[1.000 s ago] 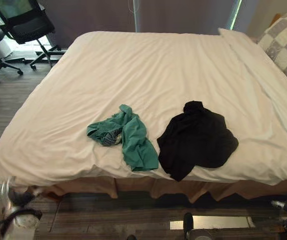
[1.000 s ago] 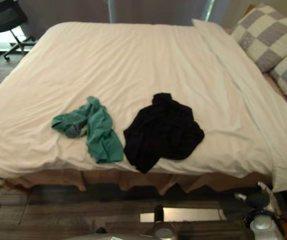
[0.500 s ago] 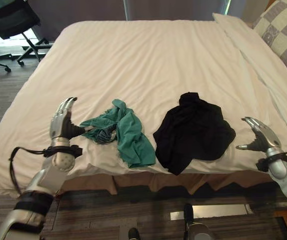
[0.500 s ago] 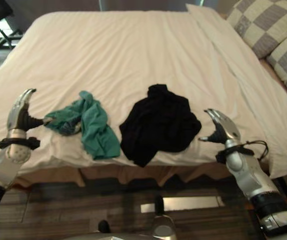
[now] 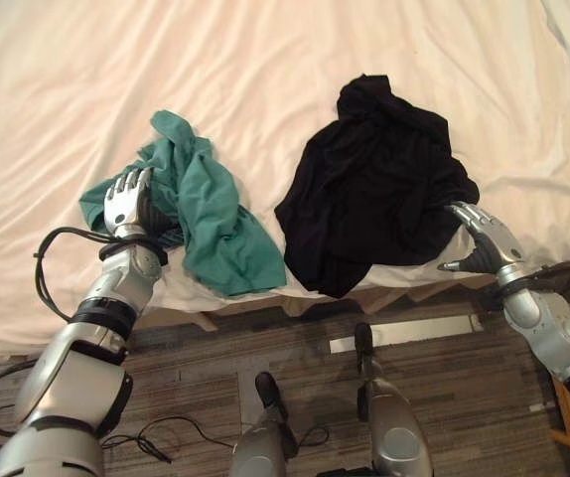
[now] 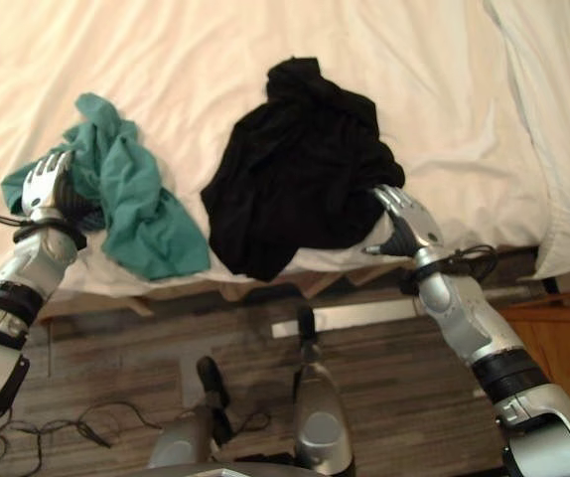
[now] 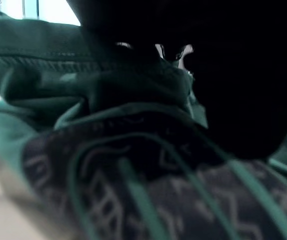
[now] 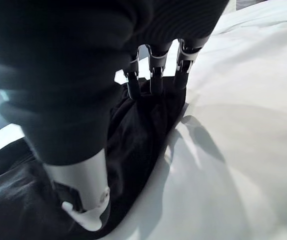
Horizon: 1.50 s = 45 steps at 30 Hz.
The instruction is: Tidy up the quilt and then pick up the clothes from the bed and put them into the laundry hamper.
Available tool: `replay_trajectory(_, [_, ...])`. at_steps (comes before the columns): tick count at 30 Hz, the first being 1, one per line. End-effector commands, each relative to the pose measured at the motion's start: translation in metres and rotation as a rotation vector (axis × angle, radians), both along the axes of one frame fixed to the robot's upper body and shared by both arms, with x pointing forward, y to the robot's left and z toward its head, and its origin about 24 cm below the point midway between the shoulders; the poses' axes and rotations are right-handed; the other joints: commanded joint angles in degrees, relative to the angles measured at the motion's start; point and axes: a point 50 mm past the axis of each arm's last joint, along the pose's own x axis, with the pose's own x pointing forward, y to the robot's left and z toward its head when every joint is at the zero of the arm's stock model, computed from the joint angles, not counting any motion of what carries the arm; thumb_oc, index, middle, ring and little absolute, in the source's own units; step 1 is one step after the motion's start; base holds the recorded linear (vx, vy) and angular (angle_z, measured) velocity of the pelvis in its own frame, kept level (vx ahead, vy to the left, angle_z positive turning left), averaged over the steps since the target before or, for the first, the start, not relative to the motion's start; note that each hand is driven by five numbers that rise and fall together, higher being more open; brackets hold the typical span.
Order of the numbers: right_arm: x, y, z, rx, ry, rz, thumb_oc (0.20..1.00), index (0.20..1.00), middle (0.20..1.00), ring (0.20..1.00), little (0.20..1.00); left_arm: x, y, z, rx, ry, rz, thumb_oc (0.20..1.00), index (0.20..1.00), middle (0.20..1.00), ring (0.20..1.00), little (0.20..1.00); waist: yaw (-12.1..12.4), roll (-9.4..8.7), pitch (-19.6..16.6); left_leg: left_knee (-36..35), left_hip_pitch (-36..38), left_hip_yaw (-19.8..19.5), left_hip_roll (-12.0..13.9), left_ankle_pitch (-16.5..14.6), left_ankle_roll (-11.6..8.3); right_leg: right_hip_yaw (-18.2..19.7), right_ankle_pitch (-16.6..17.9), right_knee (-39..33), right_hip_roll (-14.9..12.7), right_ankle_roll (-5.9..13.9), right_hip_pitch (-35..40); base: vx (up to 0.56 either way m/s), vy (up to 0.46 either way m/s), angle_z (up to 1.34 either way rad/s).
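While both arms reach over the near edge of the bed, your two garments lie side by side on the cream quilt [image 5: 295, 70]. The green garment [image 5: 206, 224] sits crumpled toward the robot's left, with one flap trailing down to the quilt's front edge. The black garment [image 5: 379, 194] is heaped just beside it to the right, the two nearly touching at their lower corners.

Your left hand [image 5: 126, 202] rests on the left side of the green garment, fingers straight and pointing up the bed, lying on the cloth rather than wrapped round it. Its wrist view shows green fabric and a dark patterned lining [image 7: 133, 195] pressed up close to the camera; the fingers themselves are hard to make out there.

Your right hand [image 6: 404, 221] sits at the right lower edge of the black garment. Its fingers [image 8: 153, 75] are extended side by side, their tips touching the dark cloth, and the thumb stands apart toward the quilt; nothing is pinched.

Both garments are on the bed, neither lifted. Wooden flooring [image 5: 245, 348] shows below the bed's edge, and the quilt's folded-back border [image 6: 553, 129] runs along the far right.
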Motion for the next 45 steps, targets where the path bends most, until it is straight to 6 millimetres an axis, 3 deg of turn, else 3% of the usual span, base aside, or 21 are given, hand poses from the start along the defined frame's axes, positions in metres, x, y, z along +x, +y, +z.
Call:
replay_trajectory(1, [0.001,0.002,0.036,0.009,-0.171,0.02,1.0,1.0,1.0,1.0,1.0,-0.007,-0.013,-0.045,0.054,0.199,-0.041,0.2,0.2,0.2,0.2,0.2,0.9,-0.68,-2.3,0.3,-3.4,-1.4,2.1,-2.6,1.62,-0.2,-10.4,3.8,-4.5,5.06,0.5,0.0,0.0,0.0])
replay_trajectory(2, [0.004,0.006,0.043,0.018,-0.203,0.027,1.0,1.0,1.0,1.0,1.0,-0.02,-0.021,-0.076,0.012,0.282,-0.056,0.2,0.2,0.2,0.2,0.2,1.4,-0.61,-2.3,0.3,-3.3,-1.4,2.2,-2.7,1.61,-0.2,-10.4,3.9,-4.6,4.91,0.6,0.0,0.0,0.0])
replay_trajectory(3, [0.004,0.006,0.043,0.017,-0.202,0.028,1.0,1.0,1.0,1.0,1.0,-0.021,-0.021,-0.077,0.011,0.283,-0.056,0.2,0.2,0.2,0.2,0.2,1.3,-0.57,-2.3,0.3,-3.3,-1.4,2.2,-2.7,1.6,-0.2,-10.4,3.9,-4.6,4.91,0.6,0.0,0.0,0.0])
replay_trajectory(7, [0.027,0.025,0.064,0.009,-0.254,0.063,1.0,1.0,1.0,1.0,1.0,-0.066,-0.038,-0.144,-0.122,0.449,-0.085,0.2,0.2,0.2,0.2,0.2,3.6,0.18,-2.5,0.3,-3.4,-2.1,2.1,-2.8,1.55,-0.6,-10.6,3.9,-4.6,4.49,1.0,0.01,-0.025,-0.01])
replay_trajectory(9, [0.027,0.026,0.065,0.009,-0.256,0.066,1.0,1.0,1.0,1.0,1.0,-0.066,-0.037,-0.144,-0.124,0.448,-0.082,0.2,0.2,0.2,0.2,0.2,3.4,0.16,-2.6,0.2,-3.7,-2.1,2.0,-2.6,1.58,-0.5,-10.4,3.8,-4.6,4.44,0.7,0.0,0.0,0.0])
replay_trajectory(16, [0.075,-0.012,0.072,-0.136,-0.109,-0.18,1.0,1.0,1.0,1.0,1.0,-0.149,-0.048,-0.197,-0.43,0.511,-0.08,0.2,0.2,0.2,0.2,0.2,9.4,3.32,-1.9,0.0,-5.7,-4.8,1.2,-1.5,1.34,-3.1,-10.0,2.7,-5.1,4.14,1.3,0.0,-0.016,0.17])
replay_trajectory(19, [0.079,-0.049,0.033,-0.055,0.107,-0.396,1.0,1.0,1.0,1.0,1.0,-0.182,-0.052,-0.215,-0.62,0.544,-0.004,0.2,0.2,0.2,0.2,0.2,12.1,5.19,-2.1,-0.2,-7.2,-6.7,0.3,-0.9,1.4,-5.4,-9.4,1.5,-5.8,4.4,2.1,-0.04,0.016,0.29])
replay_trajectory(21, [0.077,-0.054,0.023,-0.03,0.154,-0.43,1.0,1.0,1.0,1.0,1.0,-0.18,-0.056,-0.214,-0.64,0.539,-0.019,0.2,0.2,0.2,0.2,0.2,12.5,5.48,-2.3,-0.2,-7.5,-7.1,0.1,-0.8,1.47,-6.1,-9.2,1.4,-6.2,4.5,2.3,-0.03,0.05,0.52])
replay_trajectory(22, [0.069,-0.06,0.0,0.028,0.242,-0.469,0.2,0.2,0.2,0.2,0.2,-0.176,-0.06,-0.21,-0.653,0.525,-0.048,0.2,0.2,0.2,0.2,0.2,12.9,5.8,-2.7,-0.2,-7.4,-7.7,-0.3,-0.9,1.62,-7.2,-9.2,1.2,-6.7,4.74,3.2,-0.03,0.066,0.51])
replay_trajectory(23, [0.069,-0.06,-0.001,0.029,0.243,-0.469,0.2,0.2,0.2,0.2,0.2,-0.176,-0.06,-0.21,-0.652,0.526,-0.048,0.2,0.2,0.2,0.2,0.2,12.8,5.77,-2.7,-0.2,-7.4,-7.8,-0.3,-0.9,1.62,-7.3,-9.2,1.2,-6.8,4.75,3.3,-0.04,0.119,0.56])
replay_trajectory(26, [0.039,-0.055,-0.067,0.141,0.412,-0.469,0.2,0.2,0.2,0.2,0.2,-0.162,-0.066,-0.2,-0.646,0.492,-0.098,0.2,0.2,0.2,0.2,0.2,12.4,4.09,-3.6,0.2,-6.8,-8.6,-1.1,-2.2,2.44,-8.3,-9.0,1.5,-7.6,5.2,4.3,-0.02,0.127,0.45])
replay_trajectory(27, [0.011,-0.051,-0.106,0.225,0.502,-0.457,0.2,0.2,0.2,0.2,0.2,-0.156,-0.06,-0.195,-0.63,0.475,-0.09,0.2,0.2,0.2,0.2,0.2,11.3,2.59,-3.8,0.3,-5.9,-8.4,-1.3,-3.3,2.94,-8.1,-9.2,2.1,-7.8,5.38,4.8,-0.01,0.092,0.2])
replay_trajectory(28, [0.011,-0.051,-0.106,0.225,0.503,-0.457,0.2,0.2,0.2,0.2,0.2,-0.156,-0.06,-0.195,-0.629,0.475,-0.09,0.2,0.2,0.2,0.2,0.2,11.3,2.51,-4.0,0.2,-6.0,-8.3,-1.4,-3.1,2.99,-8.0,-9.1,2.1,-7.8,5.39,4.6,0.0,0.105,0.14])
replay_trajectory(30, [-0.023,-0.038,-0.14,0.313,0.583,-0.418,0.2,0.2,0.2,0.2,0.2,-0.152,-0.05,-0.189,-0.605,0.459,-0.066,0.2,0.2,0.2,0.2,0.2,9.8,0.59,-4.4,0.3,-4.5,-7.7,-1.6,-4.3,3.6,-7.6,-9.5,3.8,-8.0,5.57,4.9,0.02,0.081,0.04])
replay_trajectory(31, [-0.06,-0.025,-0.172,0.441,0.678,-0.413,0.2,0.2,0.2,0.2,0.2,-0.154,-0.039,-0.188,-0.588,0.46,-0.03,0.2,0.2,0.2,0.2,0.2,8.2,-1.23,-4.9,0.2,-2.8,-7.1,-1.6,-5.2,4.14,-6.5,-9.9,6.4,-7.9,5.77,4.7,0.01,0.079,-0.07])
replay_trajectory(32, [-0.06,-0.025,-0.172,0.442,0.679,-0.413,0.2,0.2,0.2,0.2,0.2,-0.154,-0.039,-0.188,-0.587,0.46,-0.03,0.2,0.2,0.2,0.2,0.2,8.2,-1.3,-5.1,0.1,-2.9,-7.0,-1.7,-5.0,4.19,-6.4,-9.7,6.3,-8.0,5.78,4.5,0.02,0.065,-0.11])
replay_trajectory(33, [-0.097,-0.015,-0.198,0.585,0.771,-0.445,0.2,0.2,0.2,0.2,0.2,-0.156,-0.03,-0.187,-0.591,0.448,0.012,0.2,0.2,0.2,0.2,0.2,6.3,-2.43,-4.9,0.0,-1.4,-6.6,-1.3,-5.1,4.51,-3.1,-9.6,9.3,-6.5,5.92,3.8,0.01,0.024,-0.14])
replay_trajectory(37, [-0.128,-0.01,-0.218,0.723,0.837,-0.516,0.2,0.2,0.2,0.2,0.2,-0.162,-0.021,-0.19,-0.6,0.453,0.071,0.2,0.2,0.2,0.2,0.2,4.3,-2.88,-5.7,-0.2,-1.2,-6.5,-1.4,-4.9,4.98,3.8,-12.7,11.7,-1.9,5.55,2.8,0.0,0.03,-0.27])
replay_trajectory(38, [-0.16,-0.006,-0.232,0.87,0.888,-0.595,0.2,0.2,0.2,0.2,0.2,-0.172,-0.017,-0.196,-0.644,0.455,0.124,0.2,0.2,0.2,0.2,0.2,3.0,-3.46,-7.2,-0.2,-0.5,-7.3,-2.1,-5.2,5.44,11.4,-17.1,11.6,3.0,3.11,5.1,0.0,-0.005,-0.11])
replay_trajectory(42, [-0.166,0.003,-0.235,0.915,0.919,-0.564,0.2,0.2,0.2,0.2,0.2,-0.186,-0.014,-0.205,-0.674,0.479,0.173,0.2,0.2,0.2,0.2,0.2,3.2,-3.46,-9.2,-0.2,-0.2,-8.3,-2.4,-5.1,5.28,12.6,-17.0,8.5,3.4,2.06,7.3,0.02,-0.08,-0.01])
replay_trajectory(45, [-0.143,0.018,-0.227,0.841,0.913,-0.442,0.2,0.2,0.2,0.2,0.2,-0.191,-0.025,-0.21,-0.755,0.446,0.192,0.2,0.2,0.2,0.2,0.2,5.4,-2.48,-9.9,0.0,-0.4,-9.4,-2.3,-4.7,5.0,10.3,-17.1,4.9,2.8,1.48,9.6,-0.02,-0.125,-0.06])
